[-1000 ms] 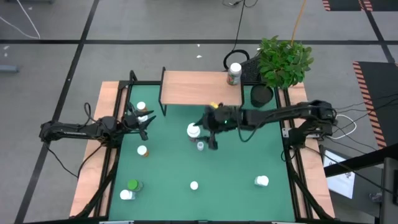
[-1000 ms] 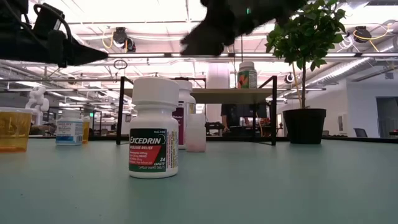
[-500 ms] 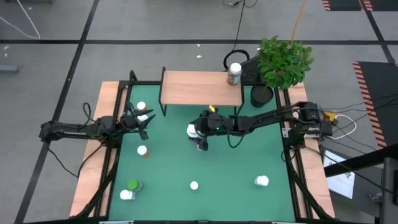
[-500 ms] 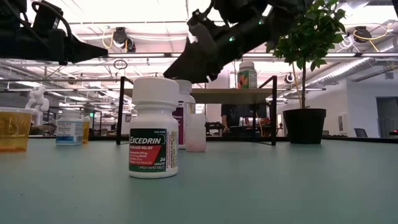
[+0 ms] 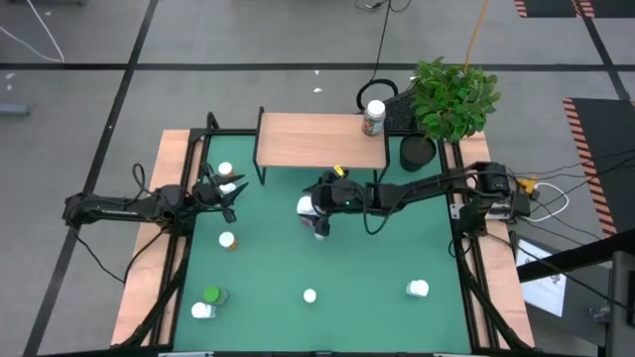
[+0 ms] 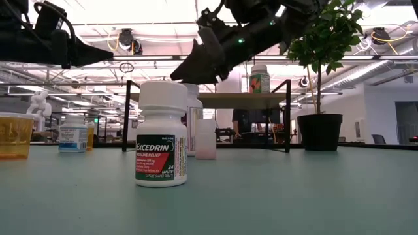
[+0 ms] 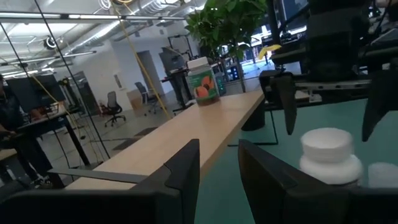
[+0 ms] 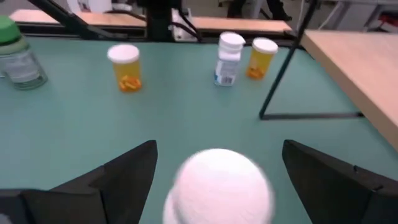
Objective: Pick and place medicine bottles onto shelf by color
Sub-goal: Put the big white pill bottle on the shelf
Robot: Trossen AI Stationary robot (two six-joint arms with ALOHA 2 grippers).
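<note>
Looking down from above, we see a green table mat with the right gripper hovering over a white-capped bottle near the middle of the table, just in front of the shelf. From the right wrist camera, that bottle's round white cap sits between the two dark fingers, which are spread wide on either side and not touching it, so this claw is open. The shelf is a light-wood board on thin black legs at the far side of the mat; one bottle with a green and orange label already stands at its right end, and the rest of the board is bare. A tiny white bottle stands just beside the targeted one. The left gripper waits by the left edge of the mat, its fingers parted, near a blue-labelled bottle. An orange bottle stands farther toward the near side, a green-capped bottle and a white one sit touching or nearly so at the near left, an Excedrin bottle stands near the front centre, and another white bottle lies at the near right. A potted plant stands beside the shelf's right end. The mat between the targeted bottle and the Excedrin one is open.
</note>
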